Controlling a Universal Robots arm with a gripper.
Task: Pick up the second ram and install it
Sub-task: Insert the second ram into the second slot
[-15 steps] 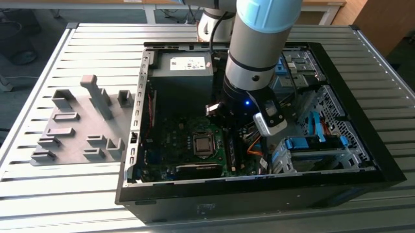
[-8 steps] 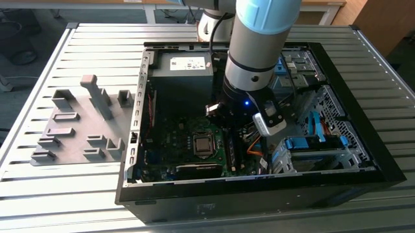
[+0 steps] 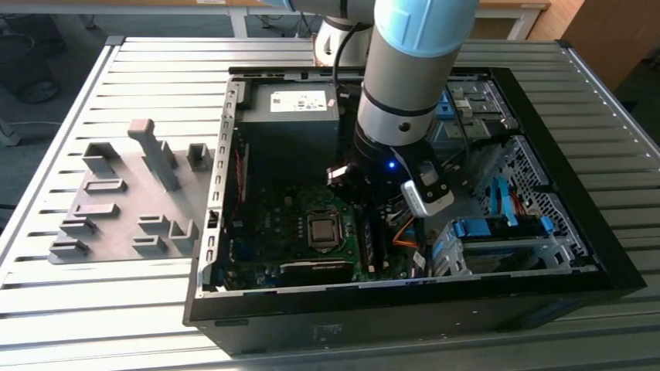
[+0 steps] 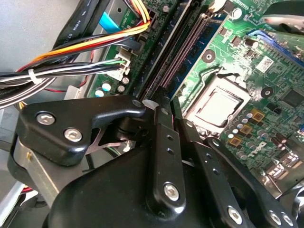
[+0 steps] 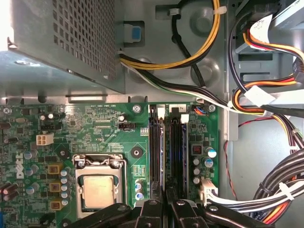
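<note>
In the first wrist view the second ram (image 5: 163, 152) shows edge-on as a thin blue-tinted strip standing among the black memory slots (image 5: 154, 142) on the green motherboard (image 5: 95, 128). My gripper (image 5: 165, 205) is at its near end with both black fingers (image 5: 151, 209) close together, shut on the strip. In the second wrist view my gripper (image 4: 164, 107) sits right at the end of the long slots (image 4: 183, 52). In the exterior view my gripper (image 3: 379, 228) reaches down inside the open computer case (image 3: 577, 267), beside the processor socket (image 3: 324, 229).
A grey fixture plate (image 3: 113, 232) with upright blocks lies at the exterior view's left of the case. Orange, yellow and black cable bundles (image 5: 266, 99) run close beside the slots. The power supply box (image 3: 294, 100) and drive cages (image 3: 505, 239) hem in the arm.
</note>
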